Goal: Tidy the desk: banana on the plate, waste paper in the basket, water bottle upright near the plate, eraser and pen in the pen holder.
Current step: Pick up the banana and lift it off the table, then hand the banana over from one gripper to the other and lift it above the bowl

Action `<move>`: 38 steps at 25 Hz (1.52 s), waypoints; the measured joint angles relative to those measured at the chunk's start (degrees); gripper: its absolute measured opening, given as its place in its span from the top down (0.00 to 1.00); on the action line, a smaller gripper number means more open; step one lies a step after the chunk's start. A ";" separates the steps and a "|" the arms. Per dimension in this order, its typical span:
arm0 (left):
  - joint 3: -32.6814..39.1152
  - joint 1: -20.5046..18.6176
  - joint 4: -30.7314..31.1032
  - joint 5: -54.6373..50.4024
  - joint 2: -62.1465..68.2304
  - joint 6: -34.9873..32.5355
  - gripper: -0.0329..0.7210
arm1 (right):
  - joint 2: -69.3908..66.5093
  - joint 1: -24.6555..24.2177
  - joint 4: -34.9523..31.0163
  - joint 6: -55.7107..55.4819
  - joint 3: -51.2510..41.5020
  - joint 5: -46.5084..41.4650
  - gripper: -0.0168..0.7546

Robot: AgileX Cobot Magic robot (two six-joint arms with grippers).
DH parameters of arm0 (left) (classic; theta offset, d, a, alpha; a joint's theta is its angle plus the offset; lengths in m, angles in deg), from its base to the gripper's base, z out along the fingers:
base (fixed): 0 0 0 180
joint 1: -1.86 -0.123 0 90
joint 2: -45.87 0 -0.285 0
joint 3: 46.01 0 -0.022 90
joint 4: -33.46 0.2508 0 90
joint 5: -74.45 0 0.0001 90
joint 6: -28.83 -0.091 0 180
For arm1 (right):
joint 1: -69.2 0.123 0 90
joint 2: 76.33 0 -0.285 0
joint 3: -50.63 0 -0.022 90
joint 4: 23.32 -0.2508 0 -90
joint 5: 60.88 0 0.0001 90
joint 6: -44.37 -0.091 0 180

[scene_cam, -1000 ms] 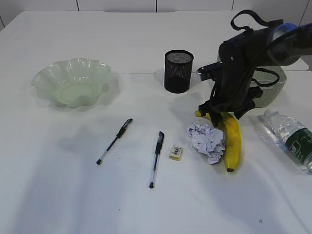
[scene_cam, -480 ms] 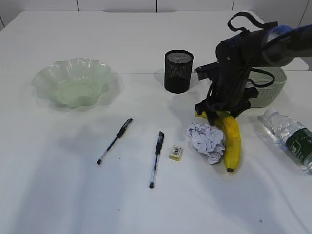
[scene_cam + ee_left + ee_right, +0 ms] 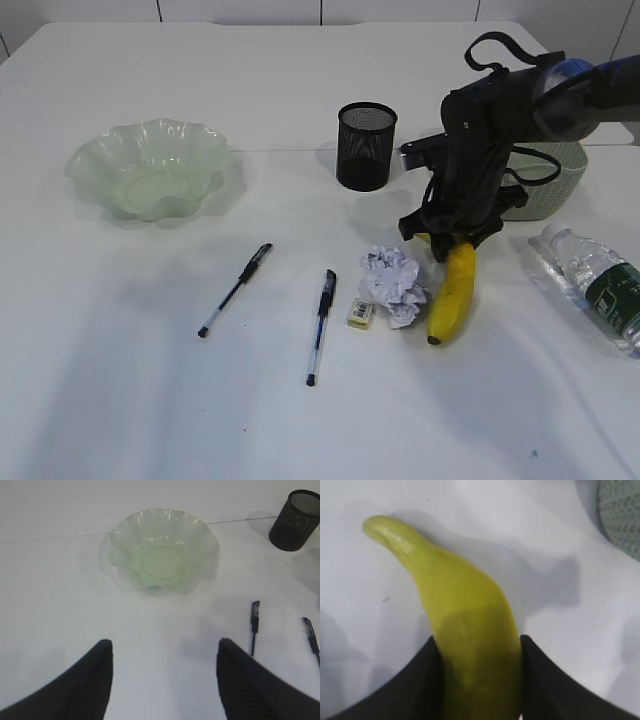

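Your right gripper (image 3: 452, 243) has the curved yellow banana (image 3: 450, 292) pinched near its stem end: in the right wrist view the fruit (image 3: 470, 635) sits squarely between the two black fingers (image 3: 432, 680), one pressed against each flank, with the greenish stem tip pointing up and to the left, clear of the grip. The fingers are closed as far as the banana's width allows and hold nothing else. From the exterior view the banana hangs at a slant below the gripper, its dark lower tip at or just above the white counter (image 3: 300, 430); you cannot tell whether it touches.

The skin is smooth yellow, shading to green toward the stem.

The crumpled ball of white waste paper (image 3: 392, 283) lies just beside the banana on its left, and the small yellow eraser (image 3: 361, 313) touches or nearly touches the paper's lower left edge. Two black-capped pens (image 3: 320, 325) lie further left, well apart from each other. The black mesh pen holder (image 3: 366, 145) stands behind them, the pale woven basket (image 3: 548, 185) sits behind your right arm, and the clear water bottle (image 3: 595, 285) lies on its side at the far right.

Your left gripper (image 3: 165, 675) hovers with its fingers (image 3: 95, 680) spread wide and empty, facing the ruffled pale green glass plate (image 3: 162, 550).
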 joint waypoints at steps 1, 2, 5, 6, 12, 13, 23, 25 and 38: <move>0.00 0.00 0.00 0.00 0.00 0.00 0.35 | 0.00 0.00 0.00 0.00 0.00 0.00 0.57; 0.00 0.00 0.00 0.00 0.00 0.00 0.35 | 0.00 0.00 0.00 0.00 0.00 0.00 0.58; 0.00 0.00 0.00 0.00 0.00 0.00 0.36 | -0.10 0.00 0.11 0.00 0.26 0.00 0.60; 0.00 0.00 0.00 0.00 0.00 0.00 0.36 | -0.10 0.00 0.31 0.00 0.52 0.00 0.60; 0.00 0.00 -0.12 0.00 0.00 0.00 0.37 | -0.30 0.00 0.25 0.00 5.56 -2.21 0.60; 0.00 0.00 -0.44 0.00 0.00 0.00 0.37 | -0.30 0.00 0.25 0.00 6.67 -2.99 0.60; 0.00 0.00 -0.90 0.00 0.00 0.00 0.37 | -0.33 0.00 -3.07 0.00 15.56 -6.52 0.60; 0.00 0.00 -1.01 0.00 0.00 0.00 0.37 | -0.43 0.00 -4.05 0.00 17.27 -7.33 0.60; 0.00 0.00 -4.51 -5.10 3.80 -0.69 0.37 | -0.68 0.32 -15.35 6.35 30.16 -8.89 0.63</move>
